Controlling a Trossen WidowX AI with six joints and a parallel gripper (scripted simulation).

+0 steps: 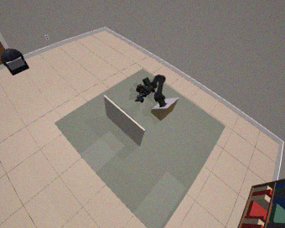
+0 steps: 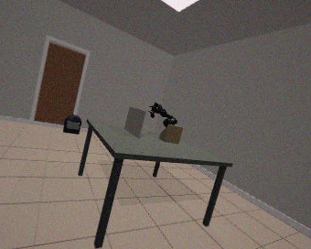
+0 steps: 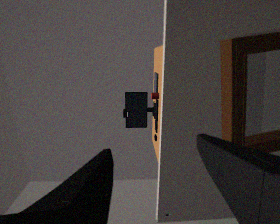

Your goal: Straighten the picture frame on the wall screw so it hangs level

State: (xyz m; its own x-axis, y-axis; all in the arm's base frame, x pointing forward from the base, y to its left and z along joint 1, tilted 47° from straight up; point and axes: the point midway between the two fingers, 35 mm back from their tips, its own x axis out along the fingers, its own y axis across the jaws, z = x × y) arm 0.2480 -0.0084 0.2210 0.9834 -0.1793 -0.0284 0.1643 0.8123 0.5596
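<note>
The picture frame (image 3: 239,90), dark brown with a tan outer side, shows partly at the right of the wrist view, against the upright grey panel (image 3: 191,60) (image 1: 124,121) (image 2: 134,121). Its right part is cut off and its lower part is partly behind a finger. The screw and the notched strip are not visible, and I cannot tell the frame's tilt. My gripper (image 3: 155,145) (image 1: 138,94) (image 2: 151,110) is open and empty. It is on the arm's side of the panel, away from the frame. In the wrist view its fingers lie either side of the panel's pale edge.
A tan board (image 3: 158,65) with a black box (image 3: 136,109) shows beside the panel's edge. The arm stands on a tan block (image 1: 160,114) (image 2: 173,135) on the green-grey table (image 1: 158,147) (image 2: 150,148). A bookshelf (image 1: 267,205) is at the lower right.
</note>
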